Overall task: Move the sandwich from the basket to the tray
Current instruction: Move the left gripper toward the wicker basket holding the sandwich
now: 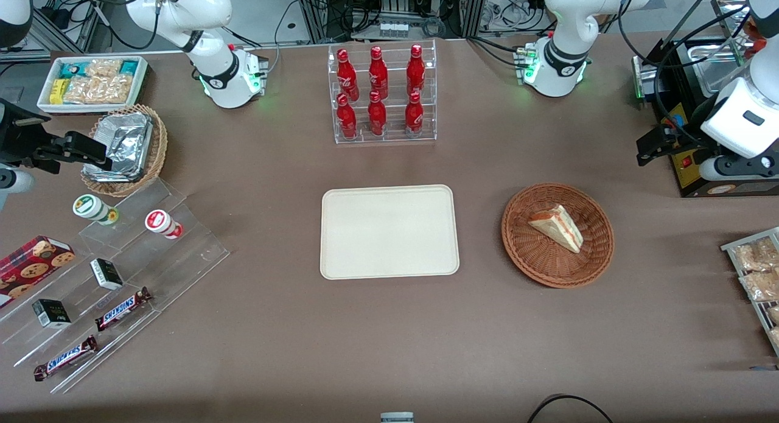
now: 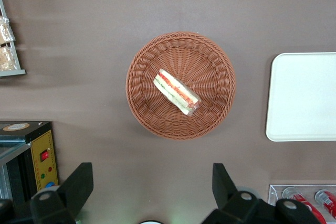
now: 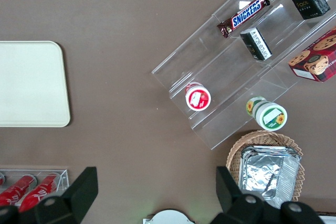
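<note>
So the sandwich (image 1: 558, 227) is sitting in the reddish-brown wicker basket (image 1: 529, 248), lying on its side with the red and green filling stripe showing along one edge. From the wrist camera you can see it lies a bit diagonal, roughly in the middle of the basket (image 2: 152, 116), and it looks wrapped in clear film at one end. Nothing is touching the sandwich (image 2: 177, 92).

The cream tray (image 1: 389, 271) is flat on the brown table (image 1: 389, 350), just beside the basket toward the parked arm's end, with a strip of bare tabletop between them. Nothing on it.

The left gripper (image 2: 152, 184) hangs up above the table, looking straight down, with the basket in view under it but closer to the front camera than the spot under the fingers. Its two black fingers (image 2: 77, 184) are spread wide apart and hold nothing.

Other stuff around: a clear rack of red soda bottles (image 1: 380, 91) farther from the front camera than the tray, and a black box with a yellow panel (image 2: 42, 156) near the basket at the working arm's end.
</note>
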Available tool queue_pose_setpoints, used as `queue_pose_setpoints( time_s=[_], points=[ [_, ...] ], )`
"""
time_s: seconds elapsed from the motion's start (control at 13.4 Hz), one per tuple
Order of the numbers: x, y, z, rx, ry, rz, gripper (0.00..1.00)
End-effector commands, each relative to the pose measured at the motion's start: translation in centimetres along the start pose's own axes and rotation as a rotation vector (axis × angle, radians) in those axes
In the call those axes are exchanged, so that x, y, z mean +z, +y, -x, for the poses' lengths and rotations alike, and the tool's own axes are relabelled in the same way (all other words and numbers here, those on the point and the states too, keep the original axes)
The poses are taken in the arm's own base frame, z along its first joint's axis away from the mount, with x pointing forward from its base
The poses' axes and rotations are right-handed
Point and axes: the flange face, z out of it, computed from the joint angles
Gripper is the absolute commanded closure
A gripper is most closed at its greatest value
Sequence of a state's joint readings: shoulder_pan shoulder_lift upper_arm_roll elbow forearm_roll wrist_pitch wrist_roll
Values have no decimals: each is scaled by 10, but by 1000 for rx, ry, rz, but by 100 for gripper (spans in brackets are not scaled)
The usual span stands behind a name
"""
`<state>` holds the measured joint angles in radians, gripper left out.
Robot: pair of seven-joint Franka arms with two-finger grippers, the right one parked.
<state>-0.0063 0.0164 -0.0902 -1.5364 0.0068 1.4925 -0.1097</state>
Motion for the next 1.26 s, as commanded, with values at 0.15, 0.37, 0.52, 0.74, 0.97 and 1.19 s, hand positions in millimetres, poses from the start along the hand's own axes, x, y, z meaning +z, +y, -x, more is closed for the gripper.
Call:
queue_pose_setpoints(
  time_s=[0.15,0.37,0.52,0.74,0.97,1.19],
  points=[
    [-3,-2,3,23,-16,-5,0],
    [18,2,-3,22,-41,-12,0],
    [54,3,-10,11,-56,-15,0],
    [111,6,-15,-82,-39,-16,0],
    [164,13,-15,-234,-28,-16,0],
    [202,14,-12,-422,-5,10,0]
  ],
)
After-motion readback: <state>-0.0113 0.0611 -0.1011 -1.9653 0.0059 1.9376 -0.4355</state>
